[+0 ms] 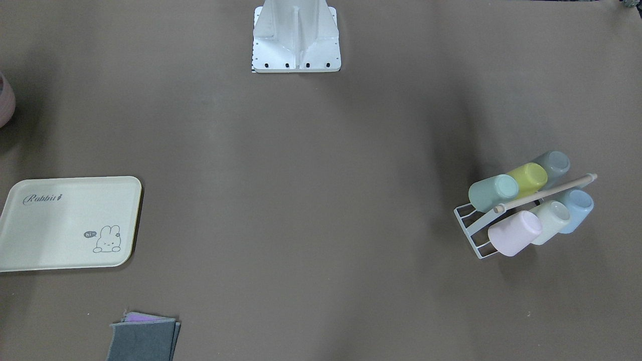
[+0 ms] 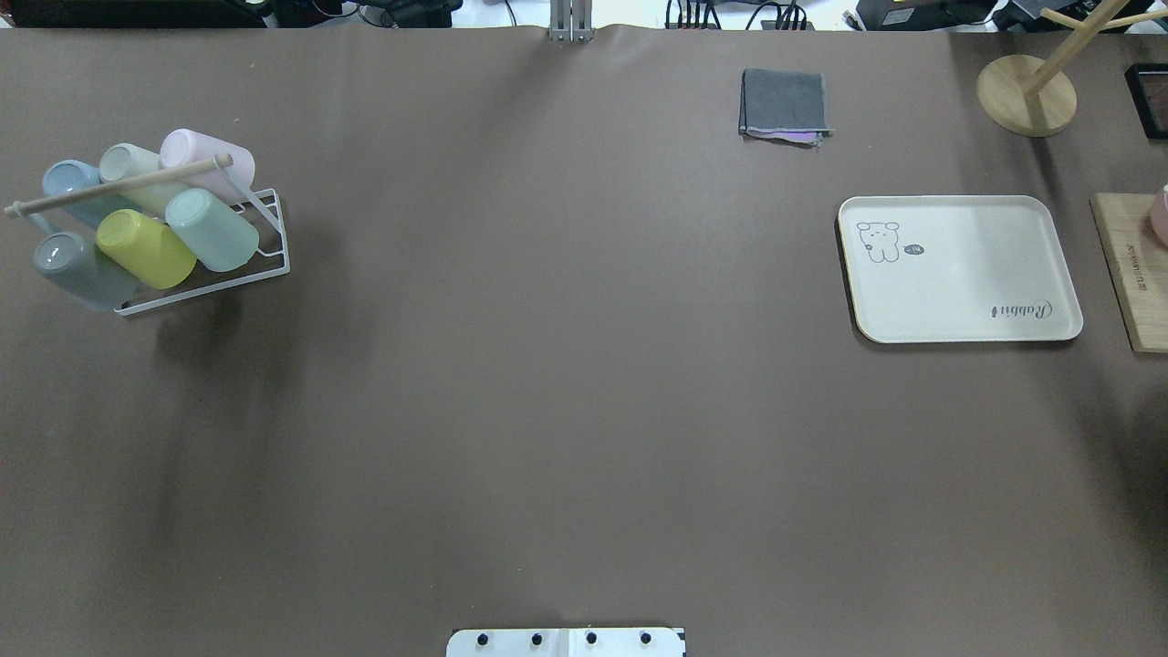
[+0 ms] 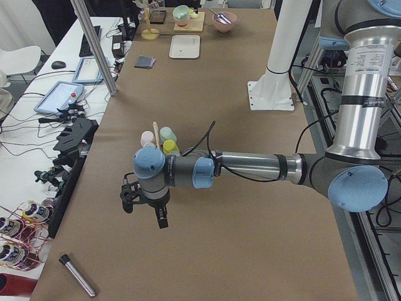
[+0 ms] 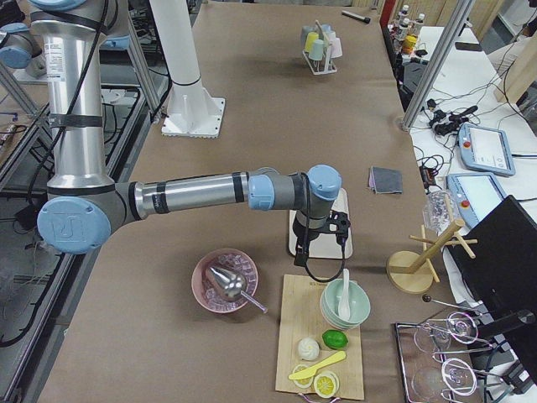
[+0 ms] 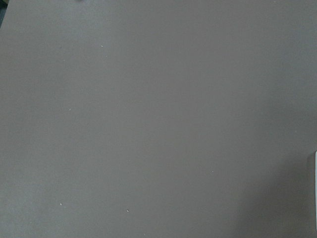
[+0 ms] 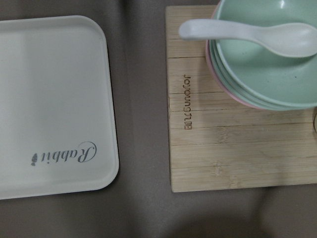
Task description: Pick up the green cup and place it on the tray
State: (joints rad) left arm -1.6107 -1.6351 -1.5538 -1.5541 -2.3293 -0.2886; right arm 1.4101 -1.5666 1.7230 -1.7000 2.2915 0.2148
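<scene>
The green cup (image 2: 212, 228) is a pale mint tumbler lying tilted in a white wire rack (image 2: 270, 239) at the table's left, next to a yellow-green cup (image 2: 146, 248); it also shows in the front view (image 1: 494, 192). The cream tray (image 2: 958, 269) with "Rabbit" script lies at the right and holds nothing (image 1: 70, 223). My left gripper (image 3: 145, 210) hangs above bare table, on the near side of the rack. My right gripper (image 4: 317, 250) hangs over the tray's edge (image 6: 49, 99). Both show only in side views, and both are open.
The rack also holds grey-blue, pink, cream and light blue cups under a wooden dowel (image 2: 119, 187). A folded grey cloth (image 2: 785, 105) lies beyond the tray. A wooden board (image 6: 223, 148) with stacked bowls and a spoon sits beside the tray, and a wooden mug tree (image 2: 1027, 91) is farther off.
</scene>
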